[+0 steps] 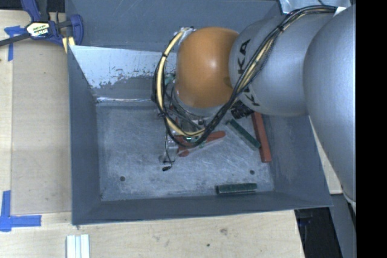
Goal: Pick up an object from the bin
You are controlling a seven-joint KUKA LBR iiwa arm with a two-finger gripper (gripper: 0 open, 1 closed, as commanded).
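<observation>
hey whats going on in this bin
A KUKA arm reaches into the bin from the right, its end effector low over the floor near the middle. A red piece lies beside it, a green stick and a brown stick further right, a dark bar by the front wall. Whether it holds anything can't be told.

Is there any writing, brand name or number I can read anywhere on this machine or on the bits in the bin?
"KUKA": dark letters on the arm's grey housing, partly hidden, so the reading is likely rather than sure.
Dark green bar by the bin's near wall: no marking that can be read.
Nothing else legible inside the bin.
</observation>
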